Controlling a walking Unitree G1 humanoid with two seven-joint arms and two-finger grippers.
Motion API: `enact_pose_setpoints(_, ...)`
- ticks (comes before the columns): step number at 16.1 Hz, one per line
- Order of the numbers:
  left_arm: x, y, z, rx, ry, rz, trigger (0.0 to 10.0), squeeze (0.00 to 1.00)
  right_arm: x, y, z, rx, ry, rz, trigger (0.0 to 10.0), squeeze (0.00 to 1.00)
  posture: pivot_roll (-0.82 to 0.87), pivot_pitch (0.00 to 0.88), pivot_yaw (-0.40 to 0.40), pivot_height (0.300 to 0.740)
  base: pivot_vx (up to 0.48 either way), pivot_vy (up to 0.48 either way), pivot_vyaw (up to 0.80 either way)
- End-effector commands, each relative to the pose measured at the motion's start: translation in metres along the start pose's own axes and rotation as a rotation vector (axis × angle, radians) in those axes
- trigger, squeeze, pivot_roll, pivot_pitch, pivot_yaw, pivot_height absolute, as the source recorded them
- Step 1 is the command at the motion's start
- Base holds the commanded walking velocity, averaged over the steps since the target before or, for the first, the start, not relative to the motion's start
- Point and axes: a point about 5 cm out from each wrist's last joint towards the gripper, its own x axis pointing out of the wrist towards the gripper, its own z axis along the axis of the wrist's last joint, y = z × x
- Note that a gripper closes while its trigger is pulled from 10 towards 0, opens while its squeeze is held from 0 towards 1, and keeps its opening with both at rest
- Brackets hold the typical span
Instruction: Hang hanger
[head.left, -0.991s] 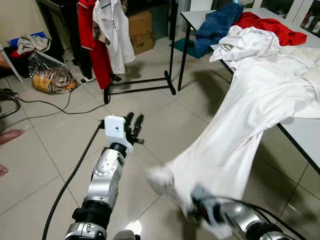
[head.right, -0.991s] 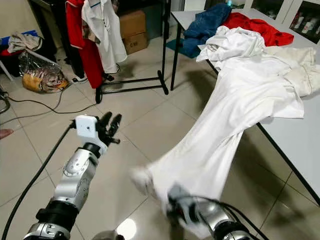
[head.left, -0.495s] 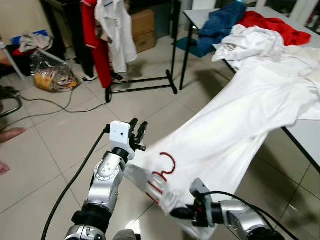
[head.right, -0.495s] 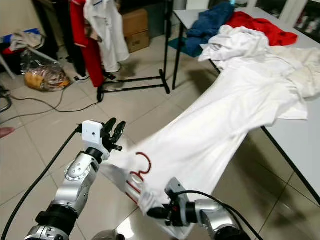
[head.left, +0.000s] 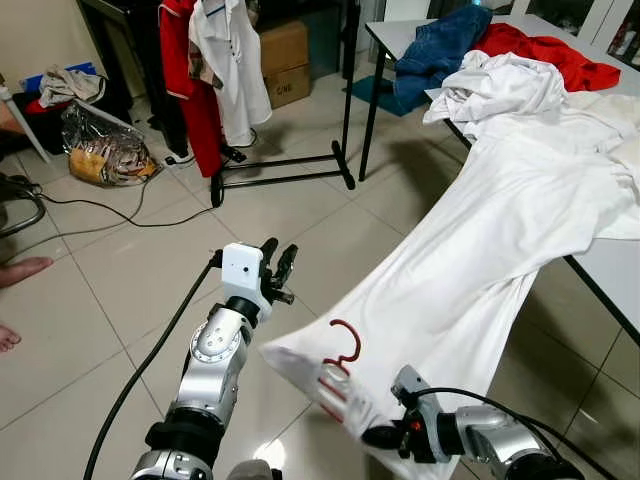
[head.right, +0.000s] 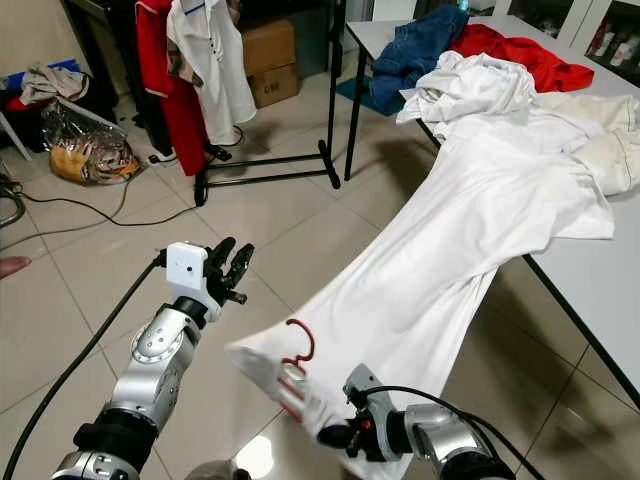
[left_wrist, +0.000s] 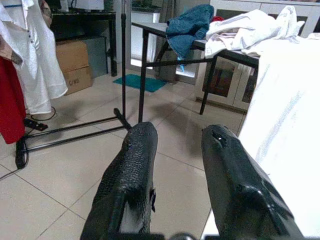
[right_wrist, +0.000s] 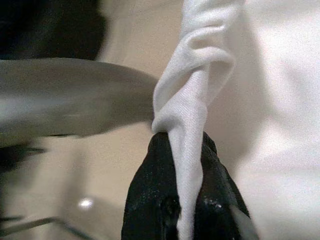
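— Hanger (head.left: 340, 352), red, sits in the white garment's (head.left: 500, 230) collar low over the floor; who holds it?

— The right gripper (head.right: 335, 437), fingers pinched shut on a fold of that cloth. The left gripper (head.left: 278, 268) hovers parted, empty.

— Advice?

— Probably lift the trailing cloth before heading for the rack (head.left: 300, 165).

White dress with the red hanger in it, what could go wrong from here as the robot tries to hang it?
The right gripper pinches only a thin fold of the white dress, so it may slip out. Much of the dress lies on the table among other clothes and could drag them off. The red hanger sits loosely at the low end and might drop out. The left gripper is open, supporting nothing.
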Motion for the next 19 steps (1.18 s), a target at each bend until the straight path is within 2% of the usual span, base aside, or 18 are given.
enact_pose_setpoints(1, 0.000, 0.001, 0.000, 0.011, -0.003, -0.001, 10.0, 0.00, -0.005, -0.016, 0.019, -0.029, -0.089, -0.179, 10.0, 0.00, 0.12, 0.000, 0.035, 0.740, 0.000, 0.000, 0.00)
enact_pose_setpoints(2, -0.001, 0.002, 0.000, 0.012, -0.003, 0.001, 10.0, 0.00, -0.012, -0.027, 0.041, -0.012, -0.242, -0.310, 10.0, 0.00, 0.12, 0.000, 0.036, 0.740, 0.000, 0.000, 0.00)
enact_pose_setpoints(4, -0.001, 0.002, 0.000, 0.015, -0.004, 0.001, 10.0, 0.00, -0.016, -0.030, 0.055, 0.015, -0.339, -0.336, 10.0, 0.00, 0.12, 0.000, 0.036, 0.740, 0.000, 0.000, 0.00)
enact_pose_setpoints(5, -0.001, 0.002, -0.001, 0.016, -0.003, 0.000, 10.0, 0.00, -0.016, -0.030, 0.063, 0.000, -0.385, -0.355, 10.0, 0.00, 0.12, 0.000, 0.037, 0.740, 0.000, 0.000, 0.00)
enact_pose_setpoints(9, -0.004, 0.004, -0.016, -0.031, 0.065, 0.027, 10.0, 0.00, -0.009, -0.030, 0.067, -0.018, -0.399, -0.433, 10.0, 0.00, 0.12, 0.000, 0.037, 0.740, 0.000, 0.000, 0.00)
enact_pose_setpoints(10, -0.012, 0.010, -0.034, -0.064, 0.148, 0.077, 10.0, 0.00, -0.004, -0.028, 0.066, -0.026, -0.386, -0.481, 10.0, 0.00, 0.12, 0.000, 0.035, 0.740, 0.000, 0.000, 0.00)
enact_pose_setpoints(14, -0.031, 0.017, -0.067, -0.068, 0.308, 0.161, 10.0, 0.00, 0.004, -0.026, 0.060, -0.060, -0.331, -0.598, 10.0, 0.00, 0.12, 0.000, 0.033, 0.740, 0.000, 0.000, 0.00)
enact_pose_setpoints(15, -0.031, 0.017, -0.067, -0.068, 0.308, 0.161, 10.0, 0.00, 0.004, -0.026, 0.060, -0.060, -0.331, -0.598, 10.0, 0.00, 0.12, 0.000, 0.033, 0.740, 0.000, 0.000, 0.00)
enact_pose_setpoints(17, -0.045, 0.021, -0.085, -0.101, 0.396, 0.231, 10.0, 0.00, 0.004, -0.023, 0.059, -0.112, -0.382, -0.659, 10.0, 0.00, 0.13, 0.000, 0.030, 0.740, 0.000, 0.000, 0.00)
enact_pose_setpoints(19, -0.050, 0.021, -0.091, -0.112, 0.428, 0.259, 10.0, 0.00, 0.008, -0.020, 0.053, -0.127, -0.356, -0.653, 10.0, 0.00, 0.13, 0.000, 0.024, 0.740, 0.000, 0.000, 0.00)
